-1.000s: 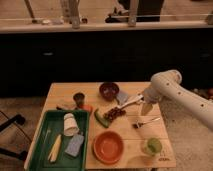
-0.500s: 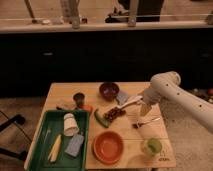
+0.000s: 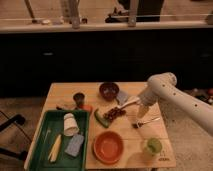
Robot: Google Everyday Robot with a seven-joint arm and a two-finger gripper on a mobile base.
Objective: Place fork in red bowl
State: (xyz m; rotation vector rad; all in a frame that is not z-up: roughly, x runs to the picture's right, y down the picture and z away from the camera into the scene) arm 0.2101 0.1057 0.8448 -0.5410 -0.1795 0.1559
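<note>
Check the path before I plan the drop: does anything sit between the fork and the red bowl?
Nothing visible does. The gripper hangs close above the fork, and only bare table lies between fork and red bowl.

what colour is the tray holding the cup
Green tray, camera view; the gripper is down by the fork.

Table [image 3: 60,92]: I see pale wood, matt and smooth on top.
Fork [image 3: 148,121]: I read it as bright metal with a shine.
Red bowl [image 3: 108,146]: to me it looks like smooth plastic, slightly glossy inside.
Green tray [image 3: 50,113]: I take it for plastic with a dull sheen.
White cup [image 3: 70,124]: matt; I cannot tell whether it is paper or plastic.
Gripper [image 3: 141,116]: I see a smooth, pale casing like the arm [image 3: 175,95]; it hangs over the table's right side, just above the fork.
</note>
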